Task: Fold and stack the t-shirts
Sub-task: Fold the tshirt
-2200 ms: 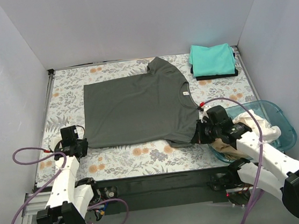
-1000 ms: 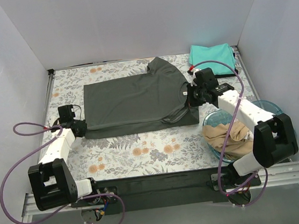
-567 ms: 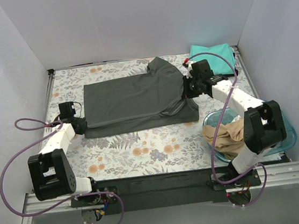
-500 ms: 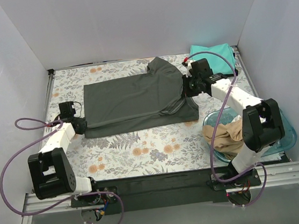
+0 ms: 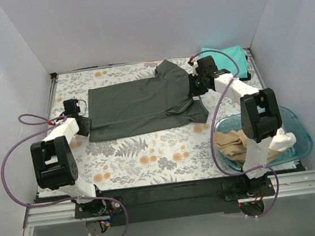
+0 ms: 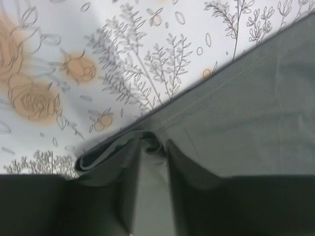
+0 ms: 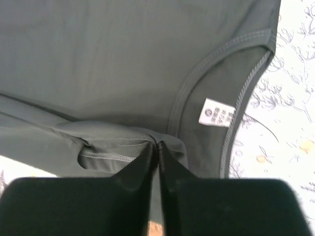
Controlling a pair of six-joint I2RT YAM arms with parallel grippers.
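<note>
A dark grey t-shirt [image 5: 138, 100] lies spread on the floral table [image 5: 150, 153], its near edge folded back over itself. My left gripper [image 5: 85, 123] is at the shirt's left hem. In the left wrist view the left gripper [image 6: 153, 147] has its jaws a little apart, with a loose pucker of the grey shirt [image 6: 256, 98] between them. My right gripper [image 5: 193, 88] is at the collar end. In the right wrist view the right gripper [image 7: 157, 145] is shut on a fold of the grey shirt [image 7: 98, 59], beside the white neck label [image 7: 216, 112]. A folded teal t-shirt [image 5: 231, 58] sits at the back right.
A translucent blue basin [image 5: 296, 130] stands at the right near edge, holding a tan shirt [image 5: 234, 143] and a white shirt [image 5: 282, 138]. Grey walls close in the table on the left, back and right. Purple cables loop beside both arms.
Both grippers carried the shirt's near edge toward the far side, folding it over. The right arm stretched further back. The left jaws have parted slightly.
</note>
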